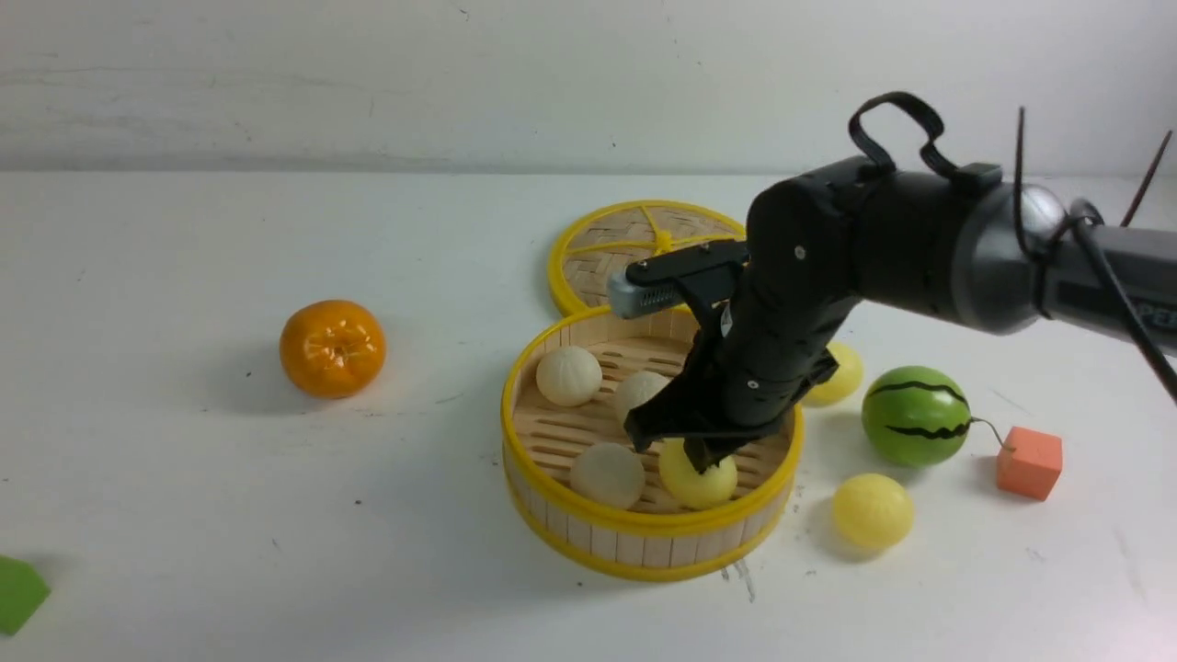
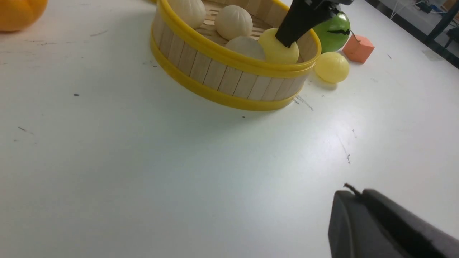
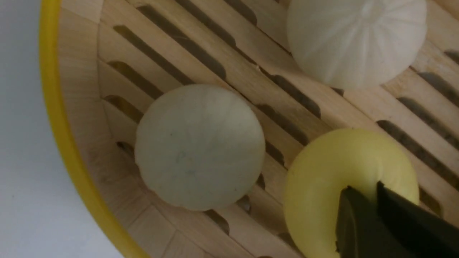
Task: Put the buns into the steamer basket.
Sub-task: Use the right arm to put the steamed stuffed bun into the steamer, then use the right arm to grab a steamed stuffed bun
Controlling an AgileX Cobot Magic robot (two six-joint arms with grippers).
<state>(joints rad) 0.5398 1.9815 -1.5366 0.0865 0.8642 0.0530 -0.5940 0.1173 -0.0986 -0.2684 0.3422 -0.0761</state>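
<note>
The steamer basket stands mid-table. Three off-white buns lie on its slat floor. My right gripper reaches down into the basket and is shut on the top of a pale yellow bun, which rests at the floor near the front rim. The right wrist view shows the fingers pinching that bun next to an off-white one. Two more yellow buns lie on the table right of the basket. My left gripper is shut and empty, low over bare table.
The woven lid lies behind the basket. An orange sits to the left. A watermelon ball and an orange cube sit to the right. A green piece is at the front left edge.
</note>
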